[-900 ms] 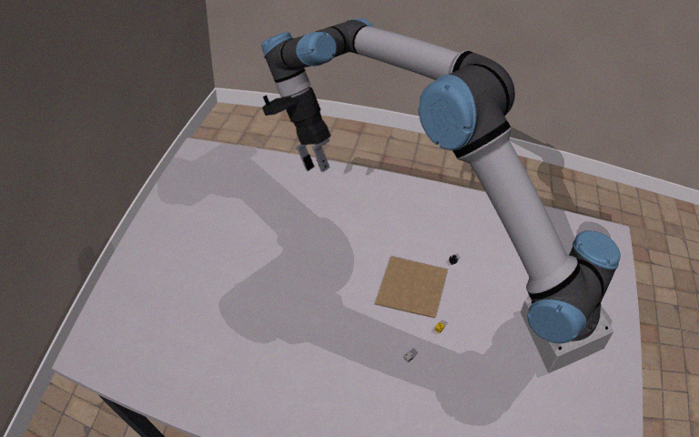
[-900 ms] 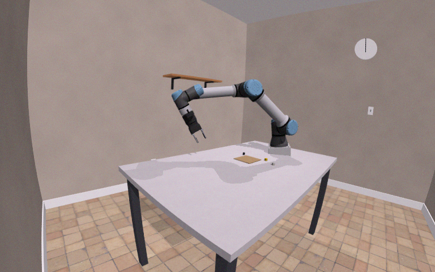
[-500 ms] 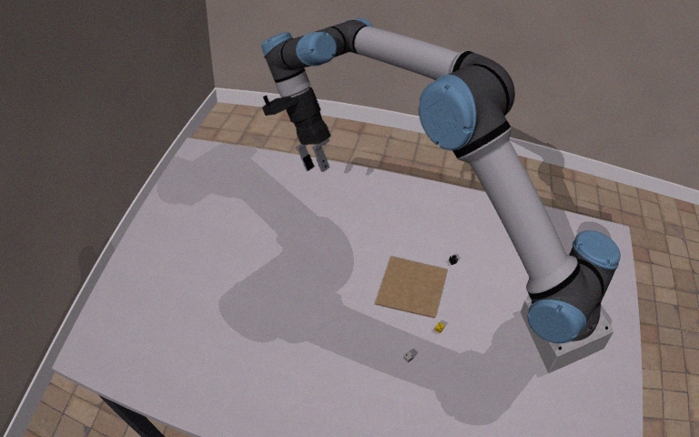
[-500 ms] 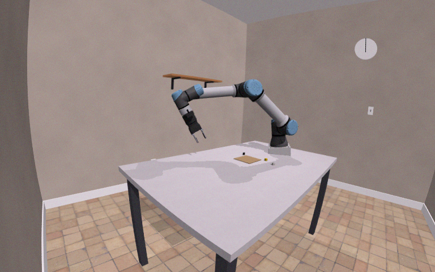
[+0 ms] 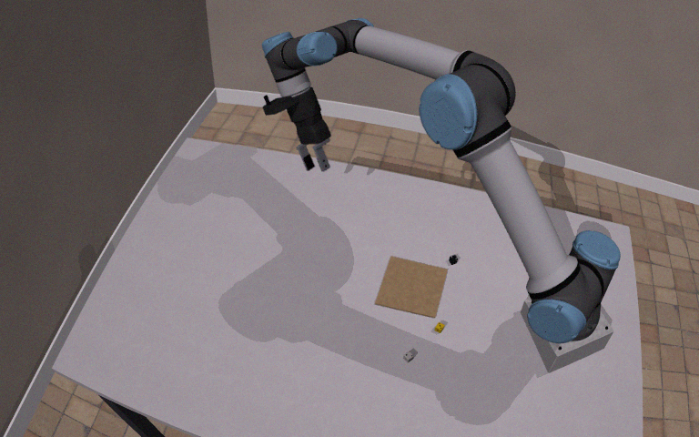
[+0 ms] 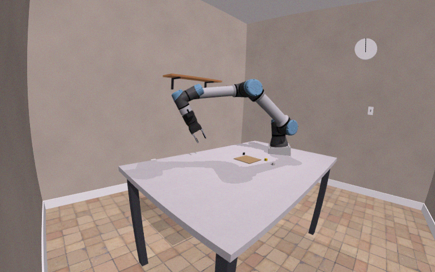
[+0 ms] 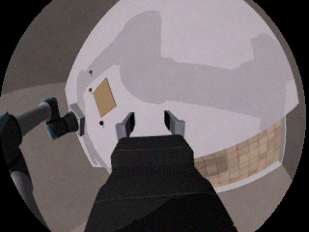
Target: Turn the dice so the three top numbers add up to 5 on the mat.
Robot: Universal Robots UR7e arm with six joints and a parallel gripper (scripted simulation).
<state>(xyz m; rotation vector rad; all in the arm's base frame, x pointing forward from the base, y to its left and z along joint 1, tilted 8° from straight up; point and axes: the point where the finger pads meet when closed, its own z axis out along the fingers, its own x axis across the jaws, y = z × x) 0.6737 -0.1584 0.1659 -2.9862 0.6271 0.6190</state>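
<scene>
A tan square mat [image 5: 411, 286] lies flat on the white table near the arm's base; it also shows in the exterior view [image 6: 247, 159] and the wrist view [image 7: 104, 99]. Three small dice lie on the table off the mat: a black die [image 5: 453, 259] by its far right corner, a yellow die [image 5: 440, 327] by its near right corner, and a grey die [image 5: 410, 355] further toward the front. Their top numbers are too small to read. My gripper [image 5: 315, 160] is open and empty, high above the far left part of the table, far from the mat.
The arm's base [image 5: 567, 330] stands on a block at the table's right side, close to the dice. A wooden shelf [image 6: 191, 78] hangs on the back wall above the gripper. The table's far edge lies under the gripper.
</scene>
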